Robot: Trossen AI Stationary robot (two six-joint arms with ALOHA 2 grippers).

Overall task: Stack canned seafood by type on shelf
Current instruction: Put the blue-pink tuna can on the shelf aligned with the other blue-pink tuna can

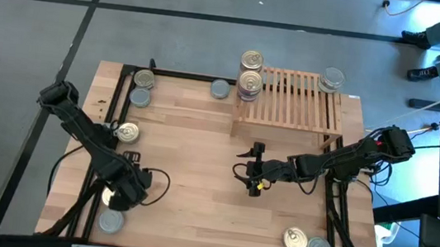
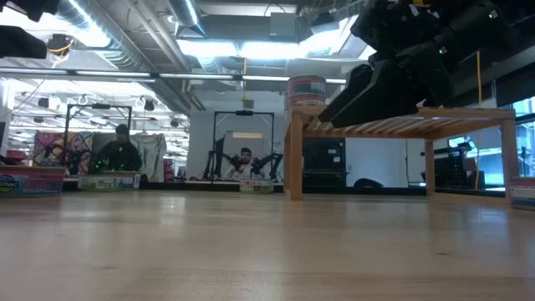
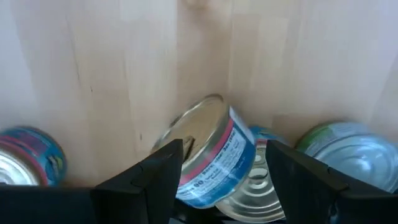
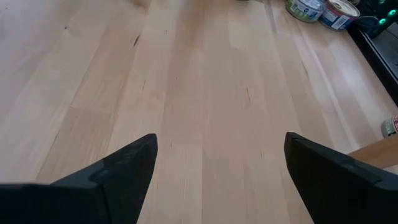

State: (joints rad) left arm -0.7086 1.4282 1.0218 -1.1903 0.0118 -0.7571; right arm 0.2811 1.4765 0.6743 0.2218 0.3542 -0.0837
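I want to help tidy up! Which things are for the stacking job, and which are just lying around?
For the job: stacked tins; wooden shelf; tilted tin at the left gripper; right gripper, open and empty.

Just around: cable loop; colourful panels and person beyond the table.
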